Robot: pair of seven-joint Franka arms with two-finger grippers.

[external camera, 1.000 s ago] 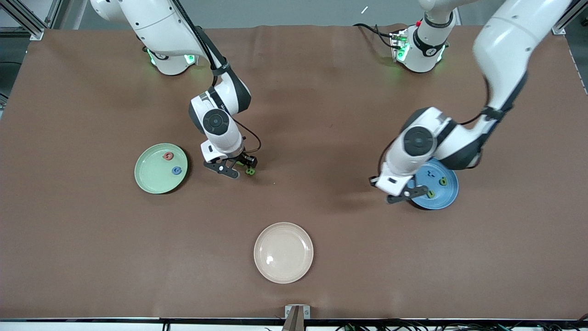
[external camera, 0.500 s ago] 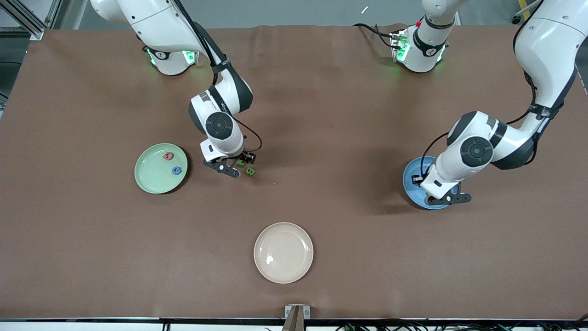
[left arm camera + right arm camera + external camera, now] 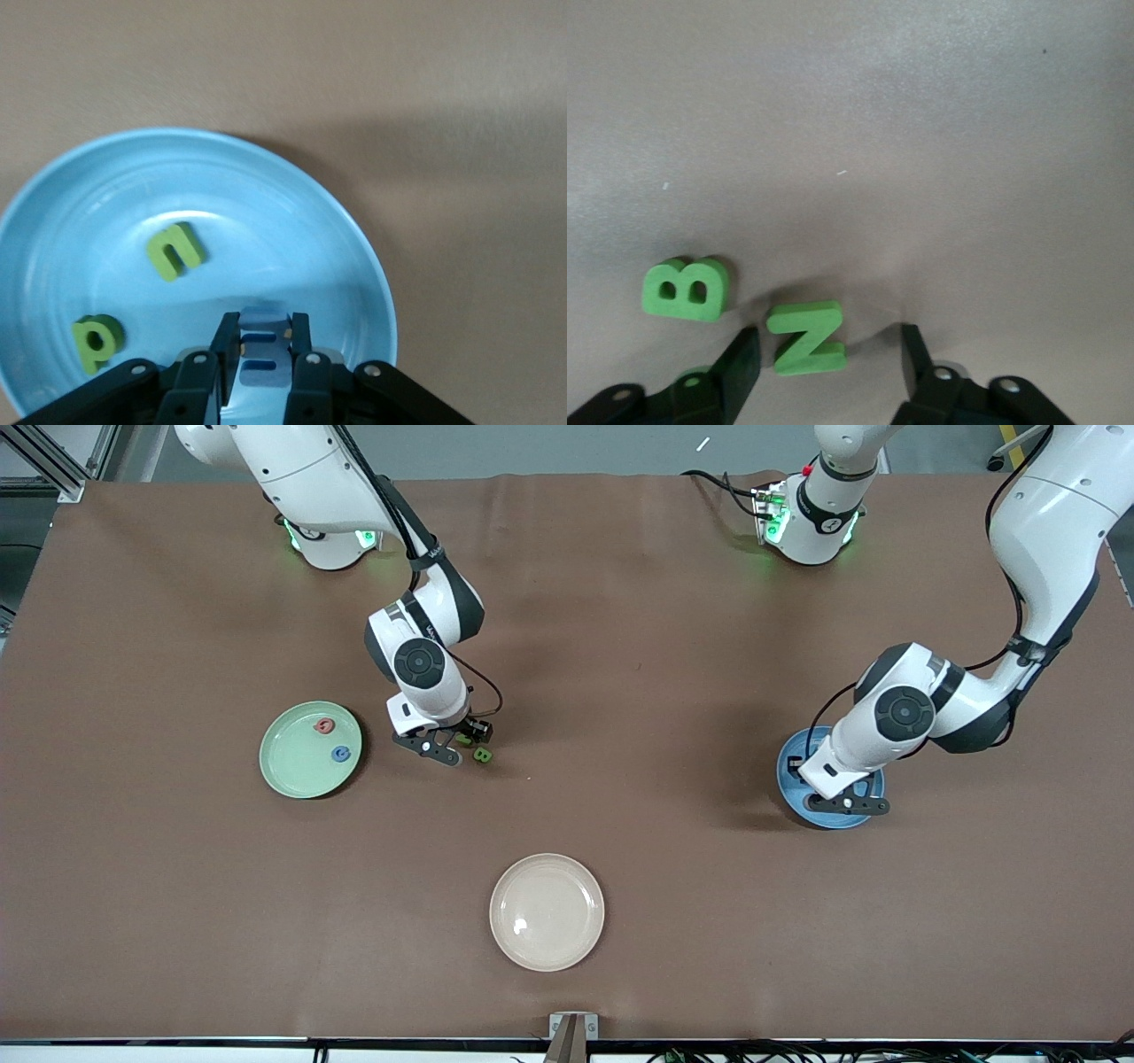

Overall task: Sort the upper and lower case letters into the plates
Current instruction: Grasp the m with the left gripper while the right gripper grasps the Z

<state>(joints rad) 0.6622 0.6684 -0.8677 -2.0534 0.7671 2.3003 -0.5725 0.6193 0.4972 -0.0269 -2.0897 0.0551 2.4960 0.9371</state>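
- Green N [image 3: 806,338] lies flat on the worktop [image 3: 620,691], between the spread fingers of the right end effector [image 3: 828,367], untouched.
- Green B [image 3: 687,289] lies just beside the N, at about 10 o'clock from it in the right wrist view.
- Left end effector [image 3: 264,354] is clamped on a blue letter [image 3: 263,352] over the blue plate [image 3: 345,266].
- Green u [image 3: 175,251] and green p [image 3: 96,340] lie in that plate.
- Mint plate [image 3: 292,771] holds red Q [image 3: 324,726] and blue G [image 3: 340,755].

Green N [image 3: 806,338] beside B [image 3: 685,289]; tabletop.
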